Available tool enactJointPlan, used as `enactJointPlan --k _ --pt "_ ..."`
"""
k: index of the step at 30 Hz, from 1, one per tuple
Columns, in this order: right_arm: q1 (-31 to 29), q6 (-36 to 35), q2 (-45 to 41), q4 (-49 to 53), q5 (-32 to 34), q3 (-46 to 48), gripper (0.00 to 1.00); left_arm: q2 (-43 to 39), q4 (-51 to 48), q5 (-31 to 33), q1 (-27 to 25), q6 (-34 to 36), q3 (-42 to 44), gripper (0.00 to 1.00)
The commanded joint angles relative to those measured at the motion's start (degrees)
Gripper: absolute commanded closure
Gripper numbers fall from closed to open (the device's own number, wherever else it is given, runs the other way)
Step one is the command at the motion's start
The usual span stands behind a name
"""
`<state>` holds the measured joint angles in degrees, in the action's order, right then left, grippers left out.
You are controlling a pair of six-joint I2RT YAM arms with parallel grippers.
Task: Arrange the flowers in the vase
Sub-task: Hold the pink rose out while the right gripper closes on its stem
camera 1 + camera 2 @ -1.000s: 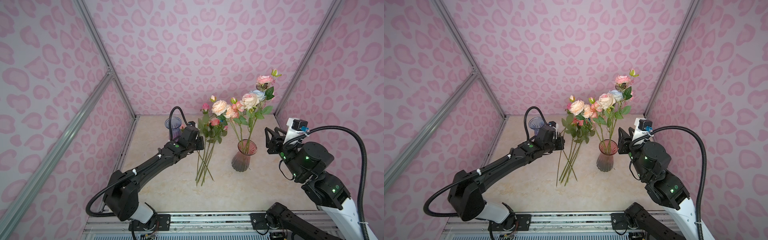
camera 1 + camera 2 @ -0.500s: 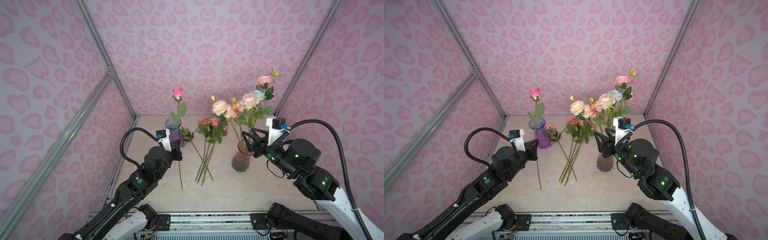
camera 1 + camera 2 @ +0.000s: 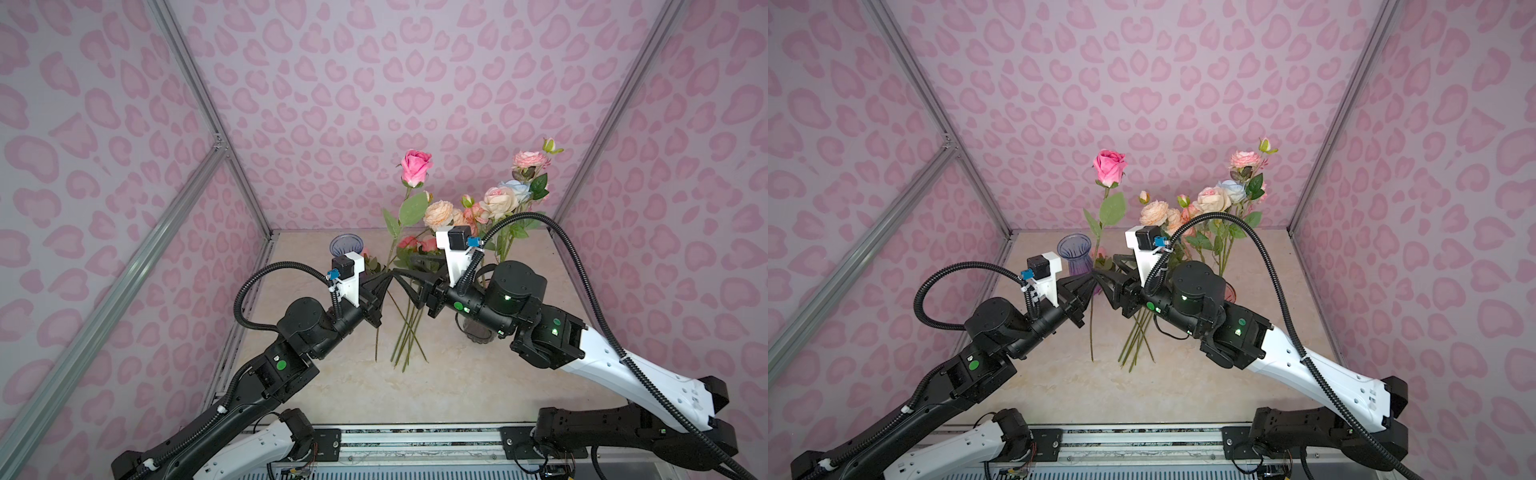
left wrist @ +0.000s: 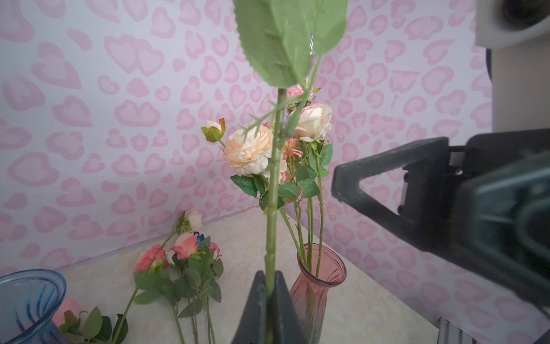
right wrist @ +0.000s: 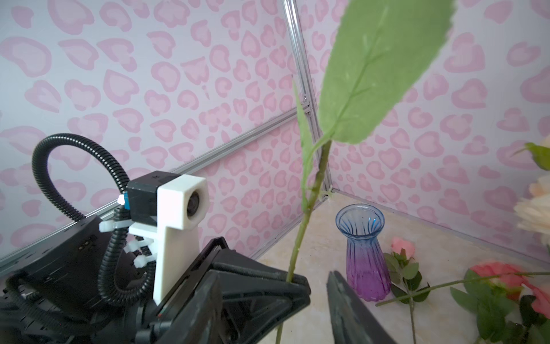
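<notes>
Nearby, loose flowers [image 4: 184,247] lie between blue vase [image 4: 29,297] and pink vase [image 4: 323,280].

Walls [image 3: 374,83]: pale lilac, printed all over with two-tone pink hearts and blotches.
Rails [image 3: 156,232]: bare silver.
Table [image 3: 478,374]: cream, faint tan marbling.
Rose [image 3: 415,166]: hot pink bloom, paler at petal edges; stem and leaves mid green.
Bunch [image 3: 500,200]: peach, cream, pale blue and soft pink blooms; darker green leaves.
Loose flowers [image 4: 184,244]: coral pink, one white, a speck of dark blue; green stems.
Red vase [image 4: 321,283]: clear rose-red glass, ribbed.
Blue vase [image 5: 364,253]: blue at rim, shading to purple at base.
Arms [image 3: 299,324]: black, white shells, green dots.
Camera mounts [image 3: 353,266]: white; plugs blue.
</notes>
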<state>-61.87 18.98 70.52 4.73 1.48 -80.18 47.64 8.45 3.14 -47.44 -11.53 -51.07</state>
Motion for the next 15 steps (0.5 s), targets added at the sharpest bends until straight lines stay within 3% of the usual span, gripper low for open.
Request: enactJointPlan --k 1,5,10,15 --pt "0.0 2.4 2.2 -2.4 -1.4 -1.1 0.46 0.4 4.7 -2.0 -0.3 1.5 -1.0 0.97" --pt "0.3 3.5 4.0 -2.4 -0.5 -1.7 0.53 0.2 5.4 -3.1 -0.3 1.6 -0.5 0.97" --pt "1.6 5.7 5.1 -3.9 -2.4 -2.1 0.75 0.2 5.6 -3.3 -0.5 1.9 0.3 0.97" --pt "2.4 6.7 5.3 -4.6 -3.5 -2.4 0.91 0.2 5.7 -3.4 -0.4 2.2 0.6 0.97"
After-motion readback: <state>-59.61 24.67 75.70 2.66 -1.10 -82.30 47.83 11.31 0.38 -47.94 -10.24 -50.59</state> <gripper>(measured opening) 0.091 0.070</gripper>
